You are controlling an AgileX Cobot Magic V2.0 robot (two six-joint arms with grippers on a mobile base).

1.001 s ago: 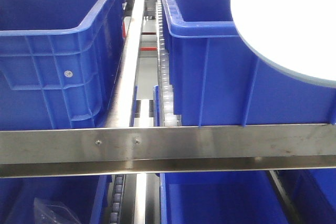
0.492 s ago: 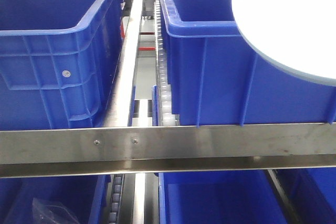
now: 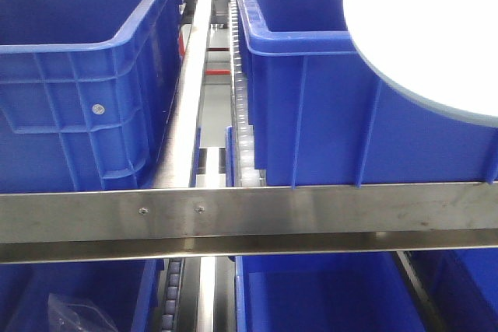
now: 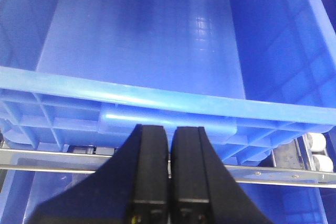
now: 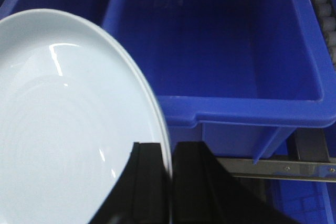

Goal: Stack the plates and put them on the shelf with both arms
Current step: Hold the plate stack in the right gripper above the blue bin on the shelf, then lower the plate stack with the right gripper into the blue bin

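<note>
A pale bluish-white plate (image 3: 436, 29) hangs tilted at the top right of the front view, over the right blue crate (image 3: 311, 99). In the right wrist view the plate (image 5: 68, 129) fills the left side. My right gripper (image 5: 170, 148) is shut on the plate's rim, one finger on each face, in front of an empty blue crate (image 5: 220, 40). My left gripper (image 4: 169, 129) is shut with nothing between its fingers. It sits just before the near rim of another empty blue crate (image 4: 157, 51). Neither gripper shows in the front view.
A steel shelf rail (image 3: 311, 211) runs across the front view, with a left blue crate (image 3: 85, 75) above it and more blue crates (image 3: 319, 293) below. White rollers (image 3: 243, 114) line the gap between the upper crates. A clear plastic bag (image 3: 74, 312) lies at the lower left.
The crates and rail shifted a few pixels in the front view between one second and half a second ago. Nothing has visibly moved since then. The plate stays held.
</note>
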